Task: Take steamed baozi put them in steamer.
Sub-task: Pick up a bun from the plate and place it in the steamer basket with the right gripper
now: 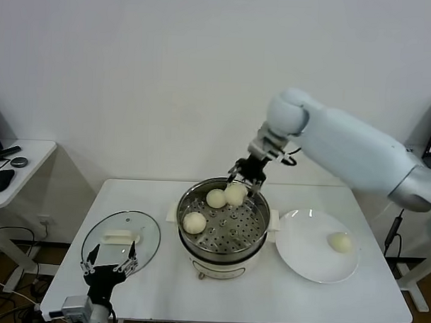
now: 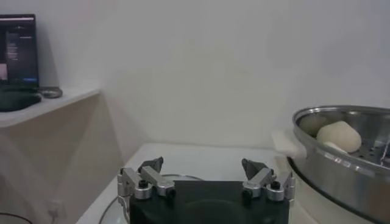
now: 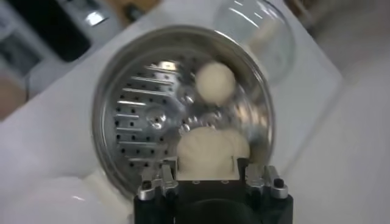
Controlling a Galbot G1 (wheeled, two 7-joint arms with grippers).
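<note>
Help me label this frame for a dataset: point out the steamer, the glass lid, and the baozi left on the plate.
steamer (image 1: 259,234): head view, on its shiny steel outer wall.
glass lid (image 1: 143,244): head view, on bare glass right of its white handle.
baozi on the plate (image 1: 340,242): head view, on the middle of the bun.

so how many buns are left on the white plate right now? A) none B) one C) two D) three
B: a single bun sits on the plate in the head view; the others are at the steamer, one of them in the right gripper.
</note>
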